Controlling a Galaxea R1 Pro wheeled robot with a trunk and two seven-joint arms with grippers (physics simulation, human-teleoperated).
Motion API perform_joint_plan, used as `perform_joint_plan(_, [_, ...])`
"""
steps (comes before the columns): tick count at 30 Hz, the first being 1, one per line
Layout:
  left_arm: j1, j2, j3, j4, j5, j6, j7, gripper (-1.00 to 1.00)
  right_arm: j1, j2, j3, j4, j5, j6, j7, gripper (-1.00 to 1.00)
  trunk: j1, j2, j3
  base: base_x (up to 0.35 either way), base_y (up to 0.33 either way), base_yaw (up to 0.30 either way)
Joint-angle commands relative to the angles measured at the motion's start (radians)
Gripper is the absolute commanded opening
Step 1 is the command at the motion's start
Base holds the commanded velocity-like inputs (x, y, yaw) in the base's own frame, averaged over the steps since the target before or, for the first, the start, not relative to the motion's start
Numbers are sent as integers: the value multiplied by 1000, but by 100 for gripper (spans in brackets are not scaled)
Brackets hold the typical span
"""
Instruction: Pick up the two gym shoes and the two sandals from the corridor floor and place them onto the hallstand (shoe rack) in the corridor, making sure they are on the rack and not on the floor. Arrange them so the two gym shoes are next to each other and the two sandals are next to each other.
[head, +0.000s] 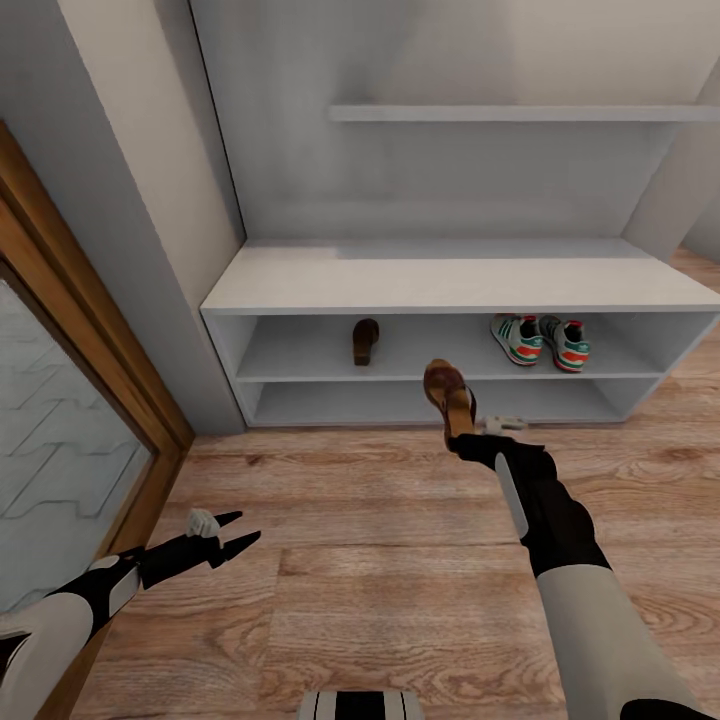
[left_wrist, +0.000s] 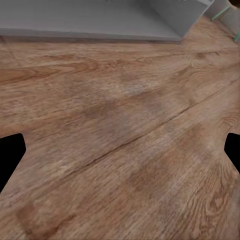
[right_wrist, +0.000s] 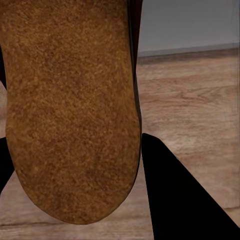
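The two gym shoes (head: 541, 341) stand side by side at the right of the hallstand's (head: 440, 280) upper open shelf. One sandal (head: 365, 340) lies on the same shelf, left of centre. My right gripper (head: 462, 422) is shut on the other sandal (head: 446, 391), held in the air in front of the shelves; its tan footbed (right_wrist: 70, 105) looms close in the right wrist view. My left gripper (head: 238, 529) hangs open and empty low over the corridor floor (head: 380, 540) at the left.
A wood-framed glass door (head: 70, 440) and a grey wall corner stand at the left. An upper wall shelf (head: 520, 113) juts out above the hallstand. The hallstand's base (left_wrist: 100, 22) shows beyond the floor planks (left_wrist: 120, 140) in the left wrist view.
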Motion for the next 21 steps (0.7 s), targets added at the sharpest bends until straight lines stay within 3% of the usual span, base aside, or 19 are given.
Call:
perform_joint_plan(1, [-1, 0, 0, 1, 2, -3, -3, 100, -1, 1, -2, -1, -3, 4, -2, -100, 0, 0, -1, 0, 0, 0])
perform_joint_plan(8, [2, -32, -5, 11, -18, -4, 8, 100, 14, 6, -8, 17, 2, -26, -17, -100, 0, 0, -1, 0, 0, 0])
perform_joint_plan(21, [19, -28, -5, 10, -5, -4, 1, 100, 16, 6, -3, -4, 3, -5, 3, -100, 0, 0, -1, 0, 0, 0])
